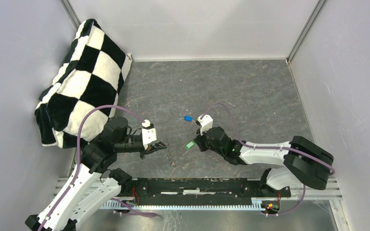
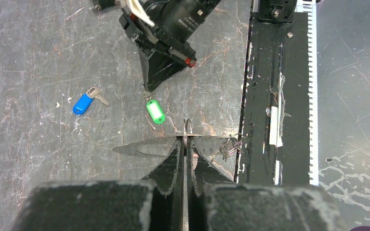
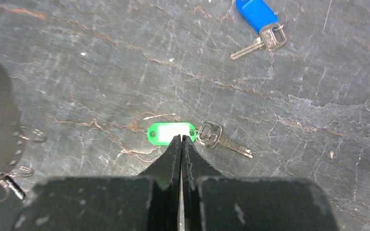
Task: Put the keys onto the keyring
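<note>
Neither key is threaded yet. The left fingers [image 2: 172, 166] are pressed together on what we take for the thin grey metal keyring [image 2: 187, 121], which pokes edge-on from their tips, held high over the grey marbled table [image 2: 38, 57]. The small metal key with the green plastic tag [image 3: 171, 133] lies flat. The right fingers [image 3: 169, 161] are fully closed at the tag's near edge; we cannot tell whether they nip it. The blue-tagged metal key [image 3: 256, 13] lies well apart, untouched. We judge that both threadings remain.
</note>
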Available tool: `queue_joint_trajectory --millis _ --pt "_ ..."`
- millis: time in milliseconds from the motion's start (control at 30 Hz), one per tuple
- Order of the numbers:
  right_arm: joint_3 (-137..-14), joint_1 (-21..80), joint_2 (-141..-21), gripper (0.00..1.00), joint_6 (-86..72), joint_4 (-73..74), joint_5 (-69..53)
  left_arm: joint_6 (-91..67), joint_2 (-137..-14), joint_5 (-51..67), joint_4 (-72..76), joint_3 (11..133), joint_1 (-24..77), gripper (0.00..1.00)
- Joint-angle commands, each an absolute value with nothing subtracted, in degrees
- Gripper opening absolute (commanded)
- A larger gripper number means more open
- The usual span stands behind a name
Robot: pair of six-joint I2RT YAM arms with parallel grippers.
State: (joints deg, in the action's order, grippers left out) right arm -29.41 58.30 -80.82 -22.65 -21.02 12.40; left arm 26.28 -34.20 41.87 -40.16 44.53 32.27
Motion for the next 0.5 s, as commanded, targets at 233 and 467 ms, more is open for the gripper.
queue_joint_trajectory --millis 233,467 --pt "-29.3 55.5 -81.3 0.38 -12.8 -25.8 4.9 23.1 -34.2 41.6 -37.2 46.6 32.4 0.02" --pt "-30.5 51.1 -83.2 0.41 3.6 -25.3 -6.9 22.7 -33.9 41.3 -37.2 46.6 32.4 0.02"
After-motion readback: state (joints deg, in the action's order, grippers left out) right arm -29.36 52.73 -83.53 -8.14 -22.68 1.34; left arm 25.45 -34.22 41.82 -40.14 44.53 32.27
